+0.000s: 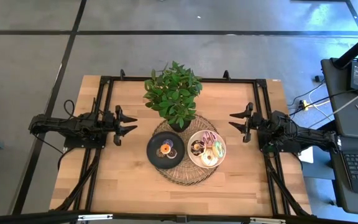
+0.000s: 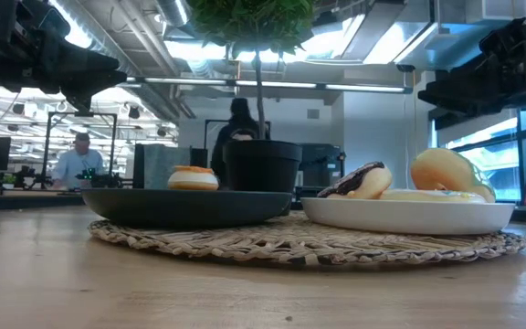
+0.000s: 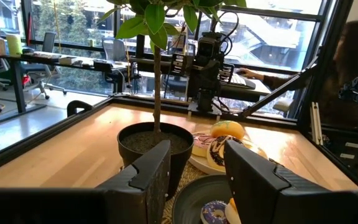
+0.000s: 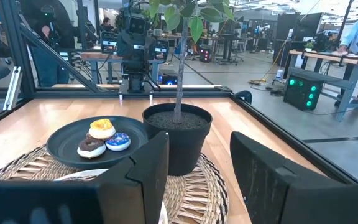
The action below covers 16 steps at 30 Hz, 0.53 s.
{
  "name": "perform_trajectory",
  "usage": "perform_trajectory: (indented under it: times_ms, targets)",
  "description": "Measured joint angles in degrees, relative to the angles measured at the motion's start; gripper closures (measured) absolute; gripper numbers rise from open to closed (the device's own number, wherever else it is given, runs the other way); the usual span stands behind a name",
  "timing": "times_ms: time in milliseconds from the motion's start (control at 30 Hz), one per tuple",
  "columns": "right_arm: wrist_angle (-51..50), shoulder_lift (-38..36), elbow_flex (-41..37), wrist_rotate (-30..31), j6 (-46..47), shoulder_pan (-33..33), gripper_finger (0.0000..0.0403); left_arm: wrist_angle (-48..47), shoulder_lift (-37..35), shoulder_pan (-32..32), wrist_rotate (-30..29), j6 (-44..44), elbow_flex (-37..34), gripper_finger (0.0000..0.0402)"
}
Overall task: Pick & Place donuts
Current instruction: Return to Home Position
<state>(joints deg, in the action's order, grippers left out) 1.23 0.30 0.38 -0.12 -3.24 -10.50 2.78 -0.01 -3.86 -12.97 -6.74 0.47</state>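
Observation:
Three donuts (image 1: 166, 150) lie on the round black plate (image 1: 156, 156): an orange-iced one, a brown one and a purple one (image 4: 117, 141). Several more donuts (image 1: 208, 151) lie on the round white plate (image 1: 192, 138) to its right. Both plates rest on a woven mat (image 1: 182, 171) at the table's middle. My left gripper (image 1: 129, 124) is open and empty, to the left of the plates. My right gripper (image 1: 236, 122) is open and empty, to their right. Both hover above the table.
A potted plant (image 1: 174, 93) in a black pot (image 4: 178, 137) stands on the mat's far side, just behind the plates. A black frame (image 1: 104, 84) runs around the tabletop. Bare wood (image 1: 129, 186) lies in front of the mat. People show in the room beyond.

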Motion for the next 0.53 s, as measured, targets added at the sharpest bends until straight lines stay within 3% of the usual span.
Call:
perform_trajectory:
  times_ms: [533]
  targets:
    - [0.0, 0.0, 0.0, 0.0, -0.01, 0.0, 0.023, -0.01, 0.0, 0.02, 0.0, 0.01, 0.0, 0.0258]
